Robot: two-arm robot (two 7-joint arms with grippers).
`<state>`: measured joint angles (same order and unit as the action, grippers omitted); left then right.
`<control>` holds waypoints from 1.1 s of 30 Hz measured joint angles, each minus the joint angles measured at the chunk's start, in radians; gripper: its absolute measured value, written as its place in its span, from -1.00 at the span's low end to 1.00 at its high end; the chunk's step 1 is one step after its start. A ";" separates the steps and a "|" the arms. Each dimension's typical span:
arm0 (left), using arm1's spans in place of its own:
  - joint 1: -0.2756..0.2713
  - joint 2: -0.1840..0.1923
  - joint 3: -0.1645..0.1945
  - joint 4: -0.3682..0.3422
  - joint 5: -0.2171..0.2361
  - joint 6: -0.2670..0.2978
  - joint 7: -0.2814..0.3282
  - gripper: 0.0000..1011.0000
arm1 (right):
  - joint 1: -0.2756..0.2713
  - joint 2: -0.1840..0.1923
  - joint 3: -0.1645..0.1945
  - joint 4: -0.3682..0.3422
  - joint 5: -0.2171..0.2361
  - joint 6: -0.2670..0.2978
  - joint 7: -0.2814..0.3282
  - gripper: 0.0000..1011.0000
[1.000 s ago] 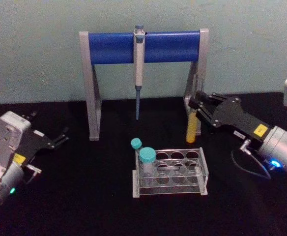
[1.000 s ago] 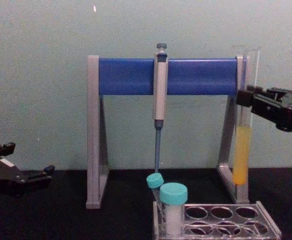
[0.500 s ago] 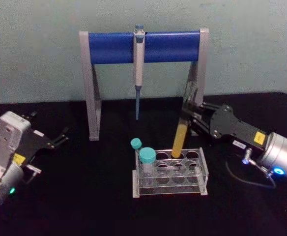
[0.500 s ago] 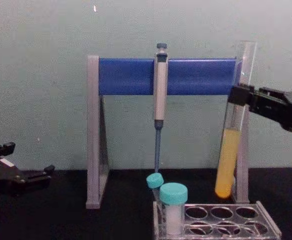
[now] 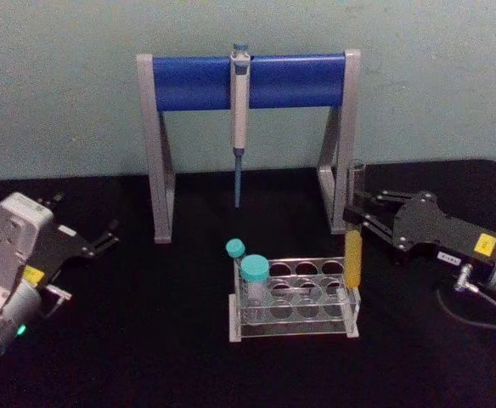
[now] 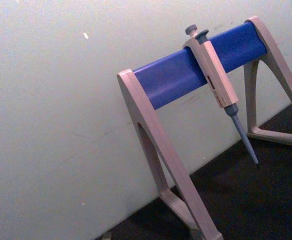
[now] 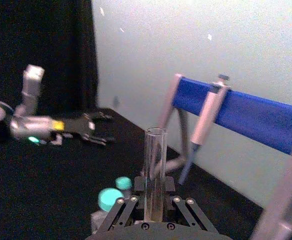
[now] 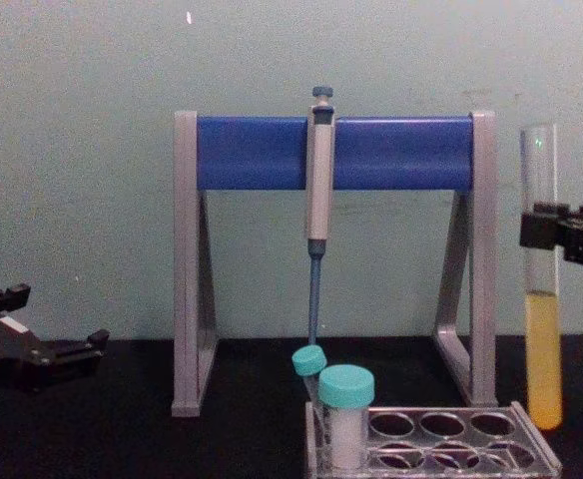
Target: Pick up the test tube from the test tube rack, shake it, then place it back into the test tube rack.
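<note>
Test tube point(image 5: 352, 255): clear glass, upright, yellow liquid in its round lower part, pinched on its upper part by the right hand point(image 5: 355, 218) at the right end of the clear plastic rack point(image 5: 316, 321). Whether its tip sits in a hole is unclear. The left hand point(image 5: 95, 240), fingers spread, rests left of the rack.

No text, number or brand mark can be read. A yellow sticker point(image 5: 32, 274) sits on the body of the left pincer point(image 5: 85, 214); its print is too small to read. A second yellow sticker point(image 5: 484, 244) and a white strip label point(image 5: 446, 253) sit on the body of the right pincer point(image 5: 356, 214); both are illegible.
</note>
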<state>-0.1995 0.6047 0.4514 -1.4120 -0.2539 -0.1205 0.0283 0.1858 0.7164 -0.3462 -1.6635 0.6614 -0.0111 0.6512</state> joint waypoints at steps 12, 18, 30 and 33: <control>0.000 0.000 0.000 0.000 0.000 0.000 0.000 0.98 | 0.023 -0.015 -0.021 -0.030 -0.192 0.040 -0.169 -0.55; 0.000 0.000 0.000 0.000 0.000 0.000 0.000 0.98 | 0.031 -0.063 -0.018 -0.018 -0.249 0.003 -0.219 -0.55; 0.000 0.000 0.000 0.000 0.000 0.000 0.000 0.98 | 0.057 -0.163 -0.007 0.069 -0.160 -0.071 -0.104 -0.55; 0.000 0.000 0.000 0.000 0.000 0.000 0.000 0.98 | 0.066 -0.175 -0.008 0.089 -0.109 -0.079 -0.048 -0.55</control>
<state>-0.1995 0.6047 0.4514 -1.4120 -0.2539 -0.1205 0.0283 0.2515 0.5417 -0.3543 -1.5750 0.5524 -0.0900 0.6033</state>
